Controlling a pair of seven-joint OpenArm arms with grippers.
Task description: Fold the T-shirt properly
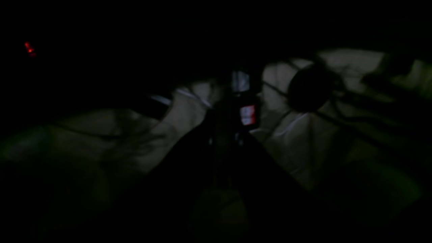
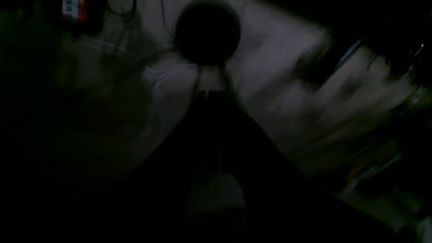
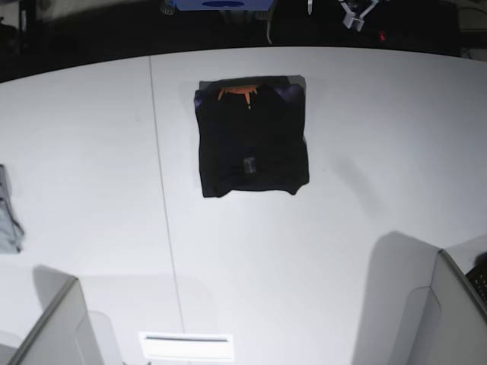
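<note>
The black T-shirt (image 3: 251,137) lies folded into a rough square on the white table (image 3: 365,228), towards the far middle. Its orange neck mark (image 3: 237,93) shows at the far edge. No gripper touches the shirt. In the base view upper arm parts show, at the near left (image 3: 53,327) and near right (image 3: 456,304), and the left gripper's fingers at the far edge, right of the middle. Both wrist views are very dark. The left gripper (image 1: 224,135) and the right gripper (image 2: 212,98) each appear as a dark wedge, jaws together, with nothing held.
A grey cloth piece (image 3: 7,217) lies at the table's left edge. A seam line (image 3: 161,190) runs across the table. A blue object (image 3: 217,4) and dark equipment sit beyond the far edge. A dark round shape (image 2: 207,33) shows in the wrist views.
</note>
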